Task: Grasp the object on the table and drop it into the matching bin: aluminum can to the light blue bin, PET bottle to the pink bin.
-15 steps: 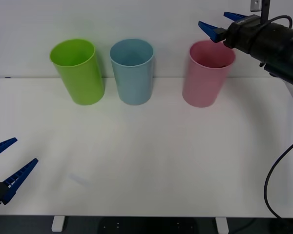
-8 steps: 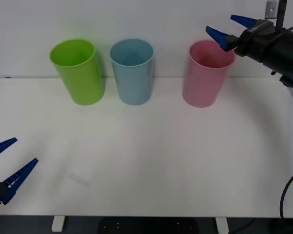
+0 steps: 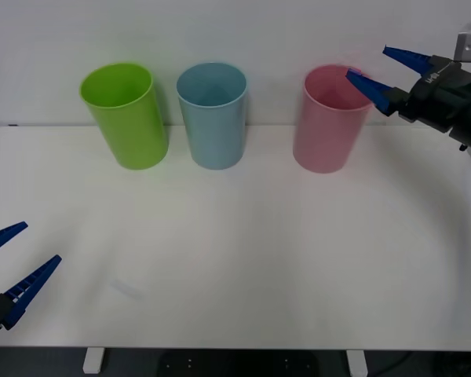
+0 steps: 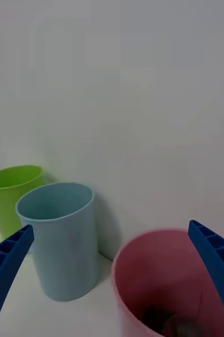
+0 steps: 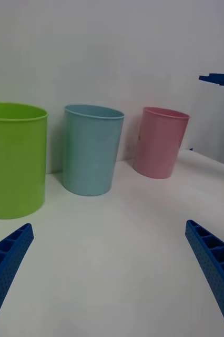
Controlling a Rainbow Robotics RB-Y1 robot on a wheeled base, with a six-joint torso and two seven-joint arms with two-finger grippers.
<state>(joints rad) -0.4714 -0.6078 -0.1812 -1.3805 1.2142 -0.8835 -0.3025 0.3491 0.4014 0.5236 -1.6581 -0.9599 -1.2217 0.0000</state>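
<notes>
Right tool (image 3: 386, 71): spread and empty, drawn back rightward off the pink bin (image 3: 330, 126).
Bottle (image 4: 167, 321): seemingly inside; drop likely done.
Left tool (image 3: 6, 269): spread, parked.

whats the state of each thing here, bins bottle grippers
pink bin: upright, dark object lying at its bottom
PET bottle: apparently that dark object, dim inside the pink bin
light blue bin: upright
lime green bin: upright
right gripper: open, empty, at the pink bin's rim
left gripper: open, empty, raised at the table's near-left edge
</notes>
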